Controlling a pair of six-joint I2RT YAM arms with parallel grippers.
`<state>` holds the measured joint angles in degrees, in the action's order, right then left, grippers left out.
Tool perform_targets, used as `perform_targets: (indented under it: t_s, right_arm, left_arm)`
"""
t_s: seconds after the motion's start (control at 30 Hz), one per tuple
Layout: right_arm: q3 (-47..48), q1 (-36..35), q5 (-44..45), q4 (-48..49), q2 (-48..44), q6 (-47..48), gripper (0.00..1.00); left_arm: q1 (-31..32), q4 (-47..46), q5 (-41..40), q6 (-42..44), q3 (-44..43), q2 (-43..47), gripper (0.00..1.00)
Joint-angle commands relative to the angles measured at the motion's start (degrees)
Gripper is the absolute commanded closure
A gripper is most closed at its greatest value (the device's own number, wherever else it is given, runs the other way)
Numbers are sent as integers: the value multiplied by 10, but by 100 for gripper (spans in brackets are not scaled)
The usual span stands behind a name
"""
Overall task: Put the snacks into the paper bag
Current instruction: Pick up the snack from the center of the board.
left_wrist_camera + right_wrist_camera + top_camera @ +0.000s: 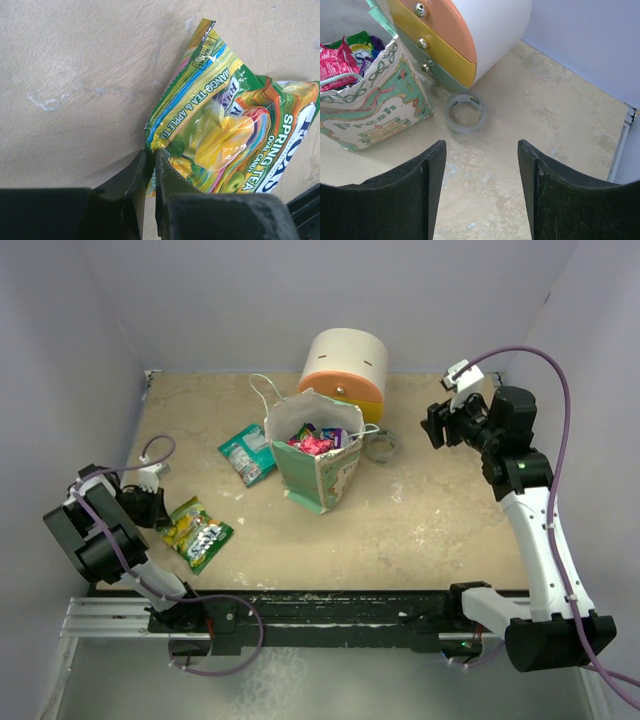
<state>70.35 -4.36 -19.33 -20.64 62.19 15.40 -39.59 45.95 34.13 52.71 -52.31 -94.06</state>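
**Left pincer [150,156] nipped onto the candy packet's corner**

Black fingers of my left pincer sit almost together. The lower corner of the yellow-green packet [230,130] is caught in the slit between them. The rest of the packet lies on the pale tabletop [440,520], spreading ahead and to the right of my fingertips.

Well beyond it stands the round drawer unit [345,365]. Nearer to me than that is the paper bag [325,478], upright with its mouth open. Pink packets [312,443] and a few others are already inside. A teal packet [246,453] lies flat between my left pincer and the bag, closer to the bag.

My right pincer [481,147] hangs open and empty, fingers wide apart. The bag is ahead on its left, and a clear tape ring [465,111] lies just past its fingertips at the foot of the drawers.

I judge the packet light, soft and crinkly, with a slick film that could slide out of a shallow pinch. The loose candies inside should shift and let it droop from the held corner. The flat sealed edge looks the best hold, taken deep enough to bite on the seam and not on the bulge.

On the packet I can read "MANGO TEA & APPLE TEA", "SPRING TEA" and "OVAL CANDY". The brand name is cut off at the edge of my view. The bag's front says "Fresh".
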Motion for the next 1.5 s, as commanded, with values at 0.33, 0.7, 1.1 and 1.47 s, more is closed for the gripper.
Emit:
perform_targets:
  t_s: [0.33, 0.7, 1.1, 1.47]
  right_arm:
    - [0, 7, -19, 23, -12, -5, 38]
    - [-11, 9, -25, 30, -30, -2, 36]
    - [-13, 13, -35, 32, -40, -4, 33]
    - [-16, 15, -42, 34, -45, -5, 30]
  left_arm:
    - [36, 84, 71, -20, -74, 101, 100]
    - [89, 118, 119, -50, -108, 209, 100]
    - [111, 157, 160, -63, -134, 253, 100]
    - [123, 177, 169, -70, -151, 291, 100]
